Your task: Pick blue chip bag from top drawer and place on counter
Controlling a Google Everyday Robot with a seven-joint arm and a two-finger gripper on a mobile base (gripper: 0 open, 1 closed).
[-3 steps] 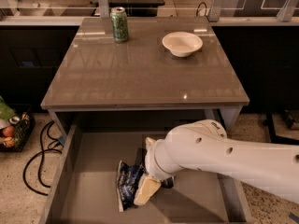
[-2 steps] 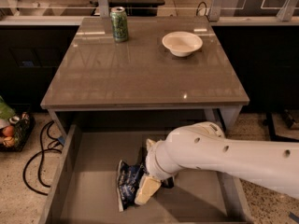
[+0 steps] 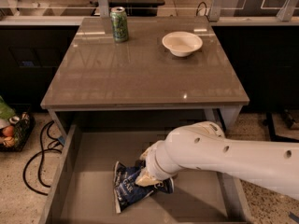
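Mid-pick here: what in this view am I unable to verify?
- Camera view: the gripper, down in the top drawer at the blue chip bag, is mostly hidden behind the arm; whether it holds the bag cannot be told.
- Camera view: the bag's right part is covered by the arm.
- Camera view: the drawer's front is cut off by the bottom edge.

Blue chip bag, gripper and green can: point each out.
blue chip bag (image 3: pixel 126 191), camera view, crumpled front panel.
gripper (image 3: pixel 141 177), camera view, its tip, at the bag inside the top drawer (image 3: pixel 88 171).
green can (image 3: pixel 119 26), camera view, side wall.
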